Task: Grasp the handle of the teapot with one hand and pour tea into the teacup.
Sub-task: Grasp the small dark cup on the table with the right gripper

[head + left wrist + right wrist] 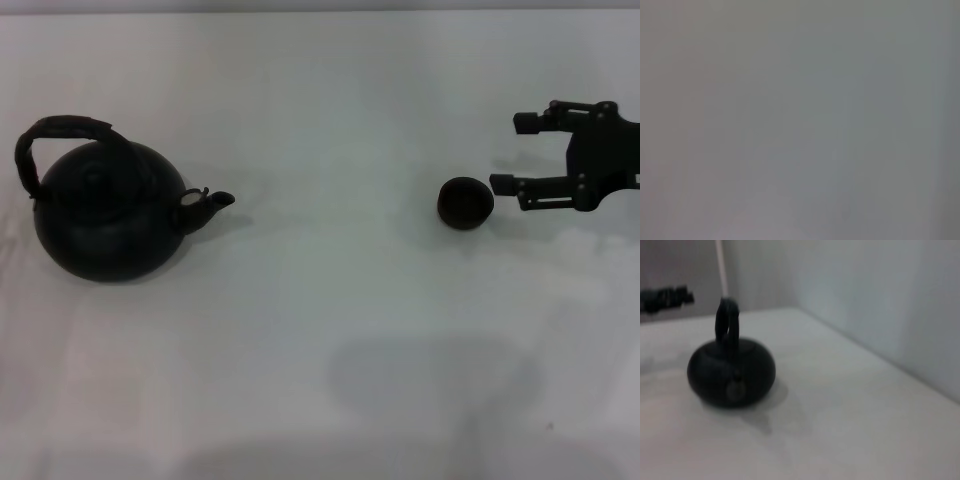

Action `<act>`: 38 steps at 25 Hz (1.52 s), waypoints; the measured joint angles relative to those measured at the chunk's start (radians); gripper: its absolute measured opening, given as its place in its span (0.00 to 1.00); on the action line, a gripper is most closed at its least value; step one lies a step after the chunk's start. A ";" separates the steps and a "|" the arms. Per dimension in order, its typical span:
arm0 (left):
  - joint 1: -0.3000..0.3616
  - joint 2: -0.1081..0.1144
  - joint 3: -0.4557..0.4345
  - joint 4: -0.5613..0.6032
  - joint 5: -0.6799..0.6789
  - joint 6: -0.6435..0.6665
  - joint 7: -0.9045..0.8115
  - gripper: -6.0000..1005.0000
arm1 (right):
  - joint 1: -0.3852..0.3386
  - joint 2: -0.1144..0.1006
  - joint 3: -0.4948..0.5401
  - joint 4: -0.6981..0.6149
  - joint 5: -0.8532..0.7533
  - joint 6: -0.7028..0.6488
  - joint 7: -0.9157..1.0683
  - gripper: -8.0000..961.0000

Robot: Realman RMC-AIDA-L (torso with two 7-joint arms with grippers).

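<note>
Nothing of the pouring is done yet, as I judge it. My right gripper (507,153) hangs with its fingers spread apart and empty, one fingertip just beside the teacup (465,202), which stands upright on the desk (330,320). The teapot (110,215) sits well apart from my right gripper, far across the desk toward my left side — spout turned toward the cup, its handle (62,132) arched over the lid and ungrasped. My left gripper shows only in the right wrist view, beyond the teapot. Everything remains: closing on the handle, lifting, carrying the pot to the cup, tilting.
</note>
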 joint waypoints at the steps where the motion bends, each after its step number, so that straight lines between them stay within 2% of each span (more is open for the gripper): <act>1: 0.001 0.000 0.000 0.000 0.000 0.000 0.000 0.84 | 0.007 0.000 -0.012 -0.006 -0.020 -0.009 0.011 0.90; 13: -0.003 0.000 0.000 0.001 0.005 0.000 0.000 0.84 | 0.050 0.006 -0.219 -0.017 -0.107 -0.196 0.050 0.90; 26: -0.005 0.000 -0.004 0.002 0.001 -0.001 0.000 0.84 | 0.098 0.010 -0.291 -0.007 -0.199 -0.254 0.118 0.90; 30: -0.006 0.000 -0.005 0.003 0.000 -0.001 0.000 0.84 | 0.106 0.011 -0.341 -0.007 -0.206 -0.286 0.141 0.90; 38: -0.006 0.000 -0.006 0.004 -0.001 -0.002 0.000 0.84 | 0.110 0.011 -0.367 -0.005 -0.211 -0.310 0.148 0.90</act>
